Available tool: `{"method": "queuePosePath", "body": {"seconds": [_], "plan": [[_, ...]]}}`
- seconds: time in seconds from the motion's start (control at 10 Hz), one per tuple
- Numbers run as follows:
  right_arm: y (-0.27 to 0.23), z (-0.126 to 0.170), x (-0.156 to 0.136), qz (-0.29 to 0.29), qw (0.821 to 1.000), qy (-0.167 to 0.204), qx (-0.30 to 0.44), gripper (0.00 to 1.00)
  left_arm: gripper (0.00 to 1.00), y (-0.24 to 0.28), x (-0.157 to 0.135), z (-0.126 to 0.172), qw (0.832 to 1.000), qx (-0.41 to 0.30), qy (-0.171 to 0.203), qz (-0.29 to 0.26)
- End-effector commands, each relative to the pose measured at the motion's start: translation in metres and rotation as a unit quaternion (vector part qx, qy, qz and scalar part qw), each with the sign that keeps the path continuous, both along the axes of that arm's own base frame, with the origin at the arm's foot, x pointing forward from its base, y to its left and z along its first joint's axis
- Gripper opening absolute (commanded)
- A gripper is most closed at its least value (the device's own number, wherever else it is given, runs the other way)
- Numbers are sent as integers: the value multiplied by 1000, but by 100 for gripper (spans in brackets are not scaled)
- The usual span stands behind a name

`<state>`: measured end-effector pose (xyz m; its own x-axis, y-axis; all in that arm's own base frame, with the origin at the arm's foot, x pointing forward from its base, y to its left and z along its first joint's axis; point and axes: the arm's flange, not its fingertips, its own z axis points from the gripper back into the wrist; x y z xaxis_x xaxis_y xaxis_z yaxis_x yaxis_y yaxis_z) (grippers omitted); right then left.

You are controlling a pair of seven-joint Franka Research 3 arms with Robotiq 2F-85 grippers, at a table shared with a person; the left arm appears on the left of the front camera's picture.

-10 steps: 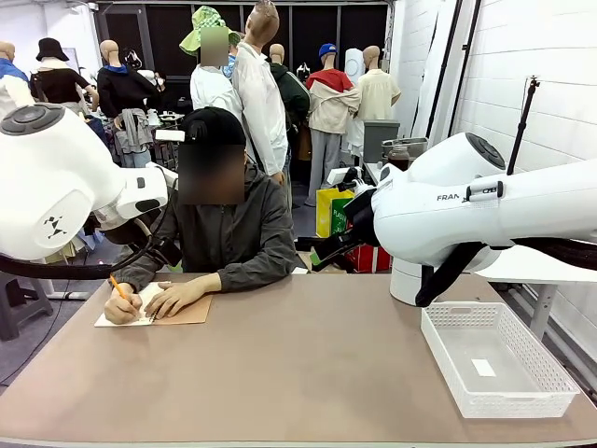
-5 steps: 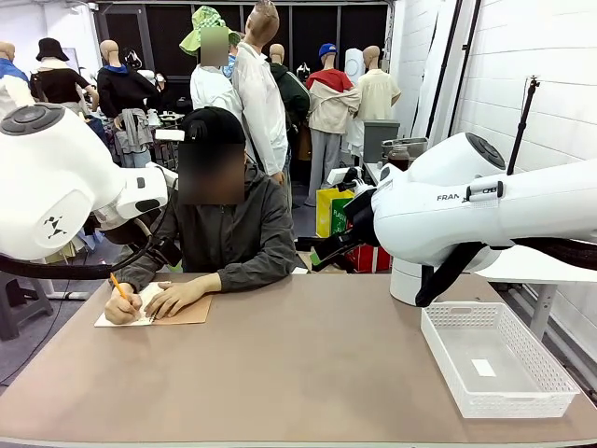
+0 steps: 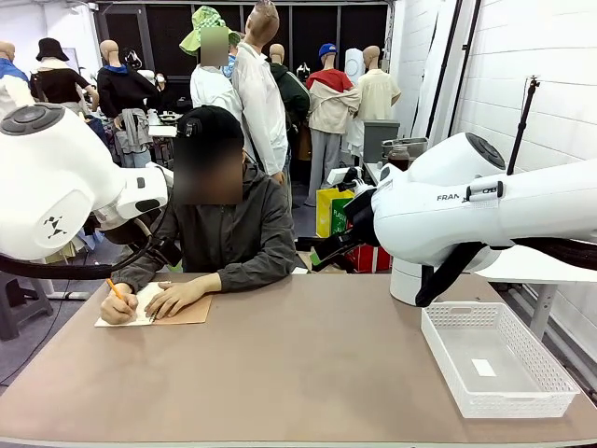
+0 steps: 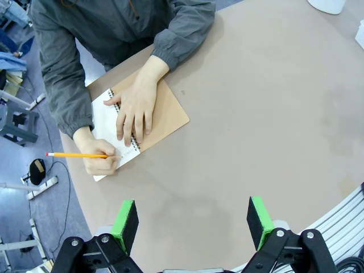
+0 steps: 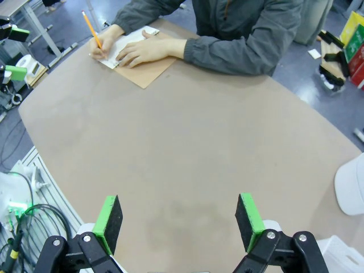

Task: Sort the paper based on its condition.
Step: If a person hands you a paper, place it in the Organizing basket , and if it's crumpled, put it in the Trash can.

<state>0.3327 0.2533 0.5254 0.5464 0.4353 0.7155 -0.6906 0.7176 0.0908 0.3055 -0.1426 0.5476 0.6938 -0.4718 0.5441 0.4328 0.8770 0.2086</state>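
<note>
Loose paper is out of view. A person at the far left of the table writes with a yellow pencil (image 4: 77, 154) on the white page of a tan-covered spiral notebook (image 4: 165, 114), and one hand lies flat on it. The notebook (image 3: 187, 311) lies at the far left edge, and it is also in the right wrist view (image 5: 148, 71). My left gripper (image 4: 193, 224) hangs open high above bare table, near side of the notebook. My right gripper (image 5: 179, 222) is open too, above the middle of the table, with nothing between its fingers.
A white plastic basket (image 3: 494, 359) with a small label inside stands at the near right of the brown table (image 3: 298, 373). Both white arms are held high at the picture's sides. The person's forearms rest on the far edge.
The person's pencil hand has shifted slightly on the page. Both arms and grippers are as before.
</note>
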Motion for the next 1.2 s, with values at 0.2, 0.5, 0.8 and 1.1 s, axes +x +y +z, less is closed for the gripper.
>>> {"method": "queuePosePath", "body": {"seconds": [0.2,0.5,0.8,1.1], "plan": [[0,1,1,-1,1000,7,-1,100,100,2,1,0,1000,2,2,-5],[0,1,1,-1,1000,7,-1,100,100,2,1,0,1000,2,2,-5],[0,1,1,-1,1000,7,-1,100,100,2,1,0,1000,2,2,-5],[0,1,1,-1,1000,7,-1,100,100,2,1,0,1000,2,2,-5]]}}
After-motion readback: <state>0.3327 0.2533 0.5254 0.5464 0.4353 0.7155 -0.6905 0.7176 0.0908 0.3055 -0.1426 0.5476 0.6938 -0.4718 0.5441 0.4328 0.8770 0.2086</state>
